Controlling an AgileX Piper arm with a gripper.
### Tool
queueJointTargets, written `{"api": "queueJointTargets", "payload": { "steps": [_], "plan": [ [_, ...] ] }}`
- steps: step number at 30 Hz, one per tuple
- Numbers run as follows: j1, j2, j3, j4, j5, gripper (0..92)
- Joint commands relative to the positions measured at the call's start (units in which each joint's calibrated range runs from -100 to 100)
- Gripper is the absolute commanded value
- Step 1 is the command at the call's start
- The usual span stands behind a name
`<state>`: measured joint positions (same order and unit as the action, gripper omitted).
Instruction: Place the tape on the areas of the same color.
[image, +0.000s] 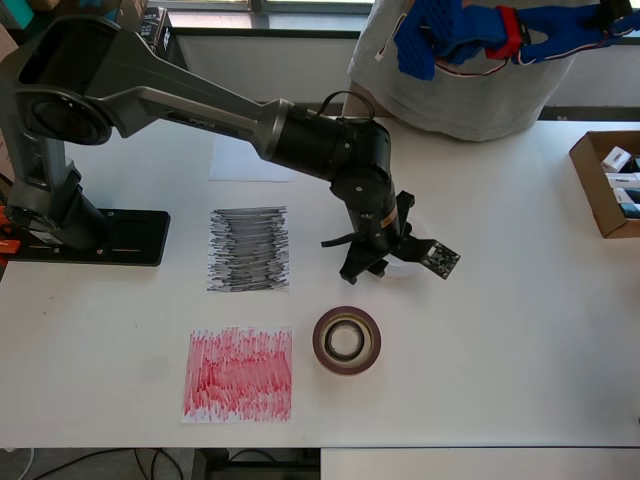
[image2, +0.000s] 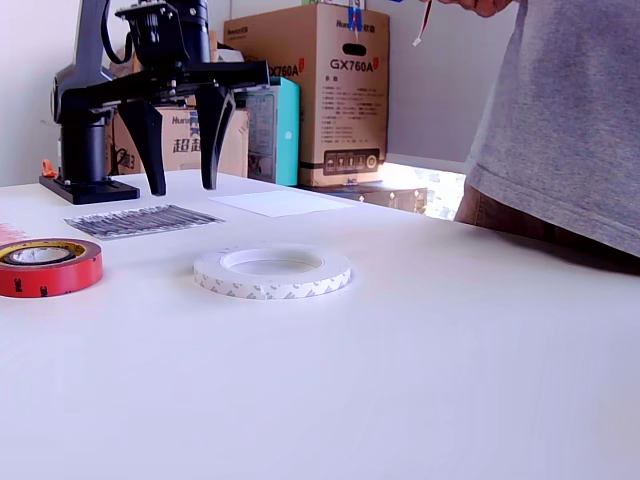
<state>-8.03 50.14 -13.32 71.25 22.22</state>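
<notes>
The whitish tape ring (image2: 272, 272) lies flat on the white table; in the overhead view only a sliver of it (image: 406, 271) shows under the wrist. My gripper (image2: 183, 187) hangs open just behind it, fingertips off the table, nothing between them; from above the gripper (image: 368, 264) sits over that ring. The red-brown tape ring (image: 347, 340) lies flat right of the red scribbled patch (image: 238, 373), with a dark ring showing inside it. The black-grey scribbled patch (image: 248, 248) and the plain white patch (image: 250, 160) lie further back.
The arm's base (image: 90, 235) stands at the overhead view's left. An open cardboard box (image: 605, 185) sits at the right edge. A person in a grey shirt (image: 470, 70) stands at the far side. Cardboard boxes (image2: 310, 90) stand behind the table.
</notes>
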Motion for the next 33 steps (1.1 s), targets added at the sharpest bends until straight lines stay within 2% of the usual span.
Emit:
{"api": "queueJointTargets", "payload": {
  "steps": [1,25,33],
  "plan": [
    [0.39,1.21,0.55,0.07,0.14,49.4],
    [1.81,6.36,-2.26,-0.86,0.96,49.6],
    [1.89,7.2,-2.26,-0.86,1.12,57.2]
  ]
}}
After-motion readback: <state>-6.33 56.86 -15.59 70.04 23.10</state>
